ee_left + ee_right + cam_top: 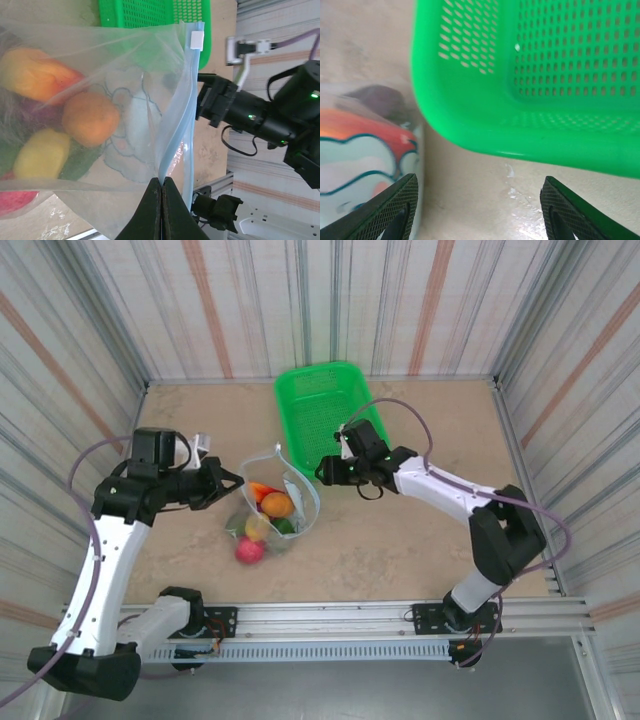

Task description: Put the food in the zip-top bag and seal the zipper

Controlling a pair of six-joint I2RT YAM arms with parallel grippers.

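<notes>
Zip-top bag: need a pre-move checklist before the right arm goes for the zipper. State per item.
1. Left gripper pinching the zipper: ok, shut on the strip.
2. Right gripper free to grasp: ok, open, nothing between the fingers.
3. Right gripper apart from the green basket: ok, the rim is close but not touching.
4. Food in the zip-top bag: the orange and yellow pieces are inside. The pink piece lies at the bag's lower end, cannot tell whether it is inside.
5. Zipper sealed: not ok, the mouth gapes in the top view.
</notes>
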